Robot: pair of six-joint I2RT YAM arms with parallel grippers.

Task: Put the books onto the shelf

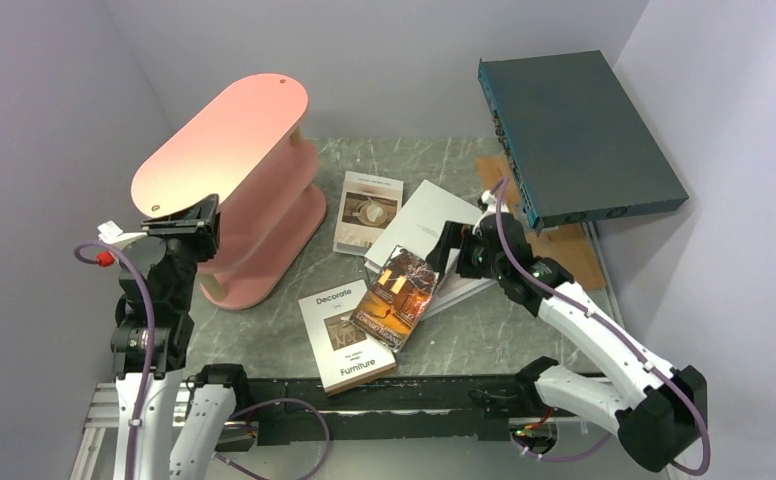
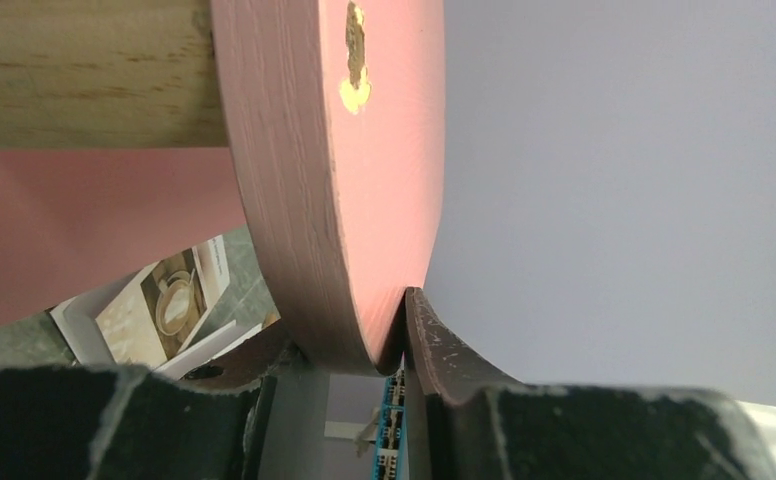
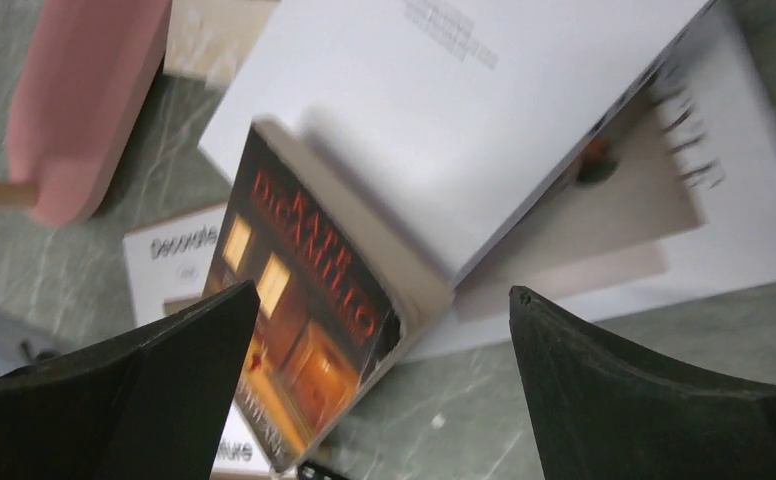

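The salmon-pink shelf (image 1: 224,145) stands at the left of the table. My left gripper (image 1: 186,222) is shut on the near end of its top tier (image 2: 364,180), one finger above the board and one below. Several books lie flat on the table: "Decorate Furniture" (image 1: 344,335), the glossy orange-brown one (image 1: 396,295) lying partly over it, one with a coffee photo (image 1: 368,210), and a large white one (image 1: 434,230). My right gripper (image 1: 442,255) hovers open over the orange-brown book (image 3: 304,330), whose corner lies between the fingers where it meets the white book (image 3: 444,110).
A large dark teal flat box (image 1: 579,135) leans at the back right over a brown board (image 1: 564,245). Grey walls close in on both sides. A light wooden post (image 2: 84,75) joins the shelf tiers just beside my left gripper.
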